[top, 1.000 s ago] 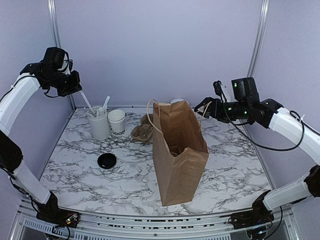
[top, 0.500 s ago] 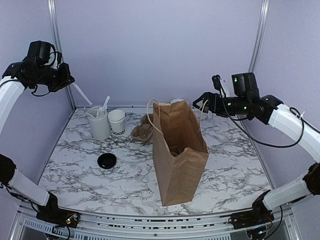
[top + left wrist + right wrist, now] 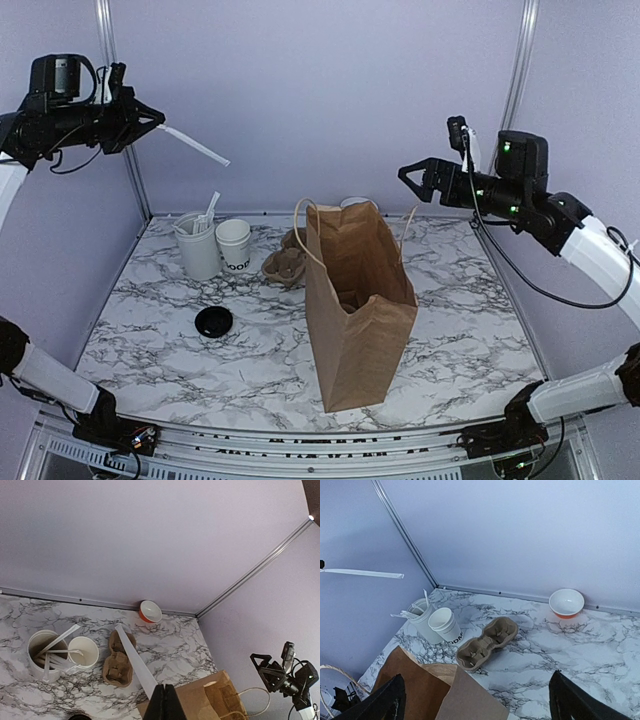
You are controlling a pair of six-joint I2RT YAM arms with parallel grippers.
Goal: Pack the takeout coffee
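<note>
The takeout coffee cup [image 3: 235, 245] is a small white paper cup with dark lettering; it stands open-topped at the back left, next to a white canister [image 3: 197, 250] of sticks. Its round black lid [image 3: 213, 321] lies apart on the marble nearer the front. My left gripper [image 3: 150, 122] is high at the far left, shut on a long white stick [image 3: 195, 146] that points right and downward. The left wrist view shows the stick [image 3: 132, 660] running out from the closed fingertips [image 3: 163, 696]. My right gripper [image 3: 408, 180] hangs open, nothing in it, high at the right above the brown paper bag [image 3: 355, 300].
The bag stands open in the middle. A brown pulp cup tray [image 3: 487, 642] lies between the cup [image 3: 445, 625] and the bag [image 3: 430, 690]. An orange bowl [image 3: 566, 602] sits at the back wall. Metal frame posts stand in both back corners.
My left gripper has risen with the white stick, lifting it well away from the canister. My right gripper has moved up and a little right, staying open.
</note>
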